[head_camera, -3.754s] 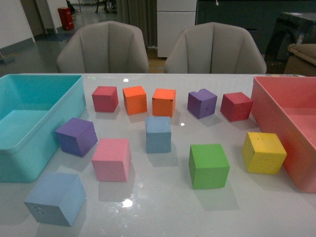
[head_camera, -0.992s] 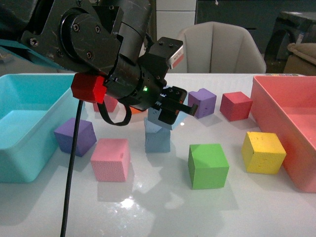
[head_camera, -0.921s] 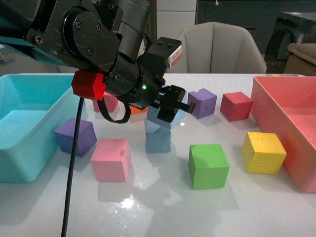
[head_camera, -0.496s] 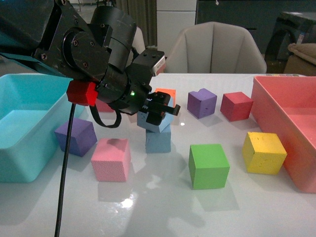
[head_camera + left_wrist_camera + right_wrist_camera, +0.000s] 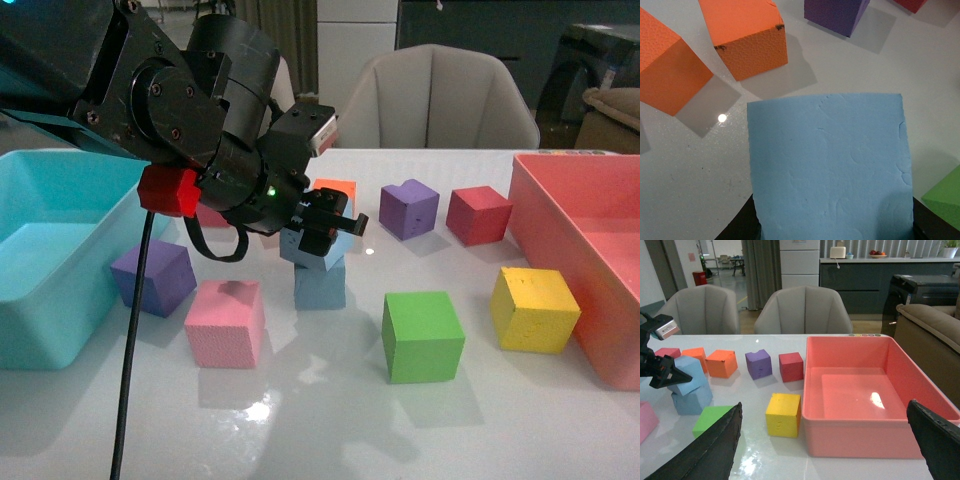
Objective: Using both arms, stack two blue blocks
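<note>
The left gripper (image 5: 322, 236) pinched the upper blue block (image 5: 342, 246) between its black fingers (image 5: 737, 231), jaws pressed against opposite faces. In the left wrist view that block's face filled the lower middle of the picture. The block hung tilted, one corner low, directly over the lower blue block (image 5: 320, 286), which stood flat on the white table (image 5: 330, 430) near its middle. The two looked to be touching at the tilted block's low edge, though the pictures did not settle it. The left arm (image 5: 180, 100), bulky and black with a red wrist part (image 5: 168, 190) and a hanging black cable (image 5: 130, 360), reached in from the turquoise bin's (image 5: 60, 300) side.

Around the pair stood a pink block (image 5: 225, 322) and the left purple block (image 5: 152, 275) on the turquoise bin's side, and a green block (image 5: 422, 335) on the other. Beyond them sat an orange block (image 5: 336, 188), the far purple block (image 5: 408, 208) and a red block (image 5: 478, 214) in a row. A yellow block (image 5: 534, 308) stood just beside the pink bin (image 5: 560, 200).

The right gripper (image 5: 823, 405) showed only in its own wrist view, fingers (image 5: 705, 450) spread wide with nothing between them, well apart from the blue blocks and looking over the pink bin. Two grey chairs (image 5: 435, 95) stood behind the table.
</note>
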`<control>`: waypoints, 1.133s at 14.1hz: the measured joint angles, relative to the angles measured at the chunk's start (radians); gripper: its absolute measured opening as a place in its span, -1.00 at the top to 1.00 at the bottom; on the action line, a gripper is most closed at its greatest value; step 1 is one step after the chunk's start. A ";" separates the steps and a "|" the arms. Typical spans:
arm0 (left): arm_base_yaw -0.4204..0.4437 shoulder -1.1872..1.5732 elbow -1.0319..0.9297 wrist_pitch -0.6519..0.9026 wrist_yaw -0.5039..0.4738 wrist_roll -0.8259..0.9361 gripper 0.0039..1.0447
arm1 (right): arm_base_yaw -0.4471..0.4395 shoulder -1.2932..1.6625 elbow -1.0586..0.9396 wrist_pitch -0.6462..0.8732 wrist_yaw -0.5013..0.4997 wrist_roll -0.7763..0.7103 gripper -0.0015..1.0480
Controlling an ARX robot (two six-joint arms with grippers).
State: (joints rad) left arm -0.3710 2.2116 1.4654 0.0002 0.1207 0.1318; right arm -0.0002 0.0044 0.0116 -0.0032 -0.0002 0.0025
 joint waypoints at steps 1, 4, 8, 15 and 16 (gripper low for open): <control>-0.002 0.000 0.000 0.003 -0.002 0.000 0.11 | 0.000 0.000 0.000 0.000 0.000 0.000 -0.87; -0.010 0.004 -0.006 0.025 0.003 -0.001 -0.60 | 0.000 0.000 0.000 0.000 0.000 0.000 -0.87; -0.014 -0.034 -0.019 0.061 -0.008 0.003 -0.88 | 0.000 0.000 0.000 0.000 0.000 0.000 -0.87; -0.026 -0.502 -0.421 0.465 0.016 -0.154 -0.88 | 0.000 0.000 0.000 0.000 0.000 0.000 -0.87; -0.029 -0.529 -0.447 0.479 0.008 -0.155 -0.88 | 0.000 0.000 0.000 0.000 0.000 0.000 -0.87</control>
State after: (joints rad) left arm -0.3996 1.6825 1.0180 0.4789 0.1291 -0.0231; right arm -0.0002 0.0044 0.0116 -0.0032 -0.0002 0.0025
